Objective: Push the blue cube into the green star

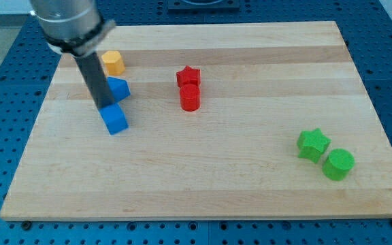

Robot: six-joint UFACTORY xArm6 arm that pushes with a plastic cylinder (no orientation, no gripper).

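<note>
The blue cube [114,120] lies on the wooden board [203,177] at the view's left. My tip [105,107] rests right at the cube's upper left edge, touching or nearly touching it. The green star [313,144] lies far off at the view's lower right. The rod rises from the tip toward the view's top left and hides part of a second blue block [118,88], an angular shape just above the cube.
A green cylinder [338,164] sits just right of and below the green star. A red star [188,76] and a red cylinder [190,97] stand together at the board's upper middle. A yellow block [113,62] lies near the top left.
</note>
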